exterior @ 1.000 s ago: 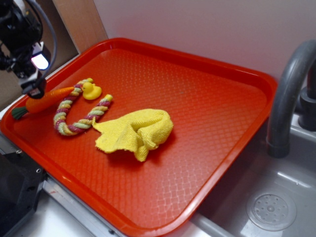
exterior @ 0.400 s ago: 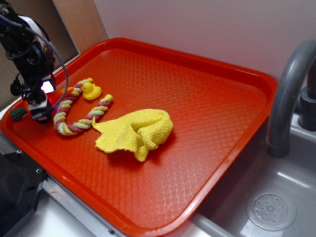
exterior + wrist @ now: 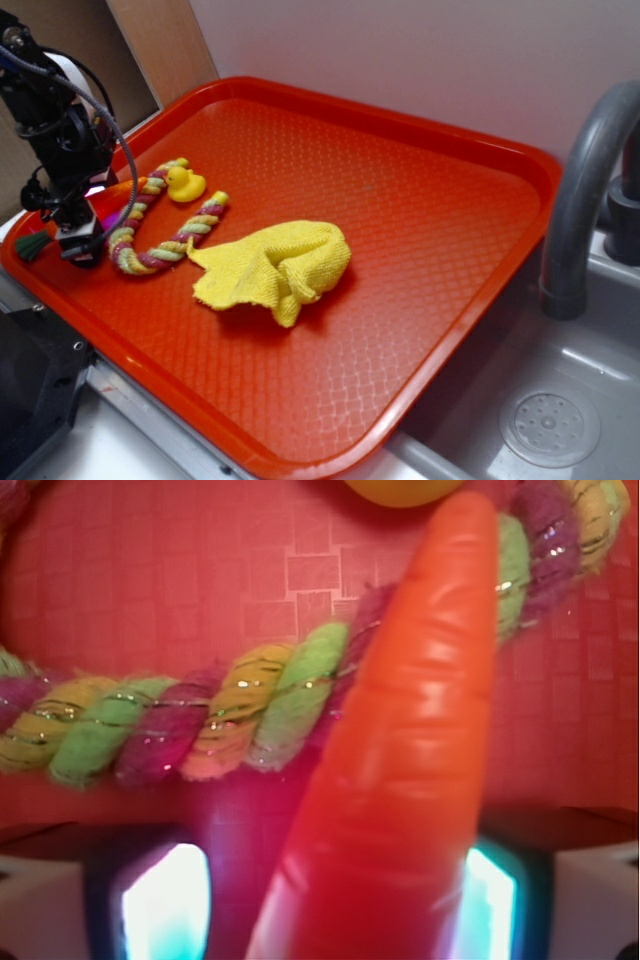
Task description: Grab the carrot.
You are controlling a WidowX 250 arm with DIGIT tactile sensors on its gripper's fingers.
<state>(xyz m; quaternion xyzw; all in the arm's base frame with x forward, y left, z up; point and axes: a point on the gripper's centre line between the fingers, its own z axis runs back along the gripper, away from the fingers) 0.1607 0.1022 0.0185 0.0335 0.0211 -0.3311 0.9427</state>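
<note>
Carrot (image 3: 400, 760) at left edge of red tray (image 3: 400, 240), tip resting against braided rope (image 3: 200, 730), green tuft (image 3: 30, 245) poking out toward tray rim. Gripper (image 3: 82, 240) down over thick half of body, hiding most of it in the outside view. From wrist camera: orange body running up the middle between two lit fingers (image 3: 165, 905), one on each side near the bottom of frame. Fingers apart, straddling carrot; contact on either side impossible to judge from here, no clear squeeze visible.

Handling guess: hard moulded plastic, light, stiff, no give. Glossy, faintly ridged skin, likely slick. Tapered shape apt to squirt toward the narrow end under pressure, so best hold on the thick half near the tuft, squarely across the width, where fingers sit now. Rope soft and touching the tip; may drag along on lift.

Also on tray: small yellow duck (image 3: 184, 184) just beyond the tip, crumpled yellow cloth (image 3: 275, 265) near centre. Grey faucet (image 3: 590, 190) and sink at right.
</note>
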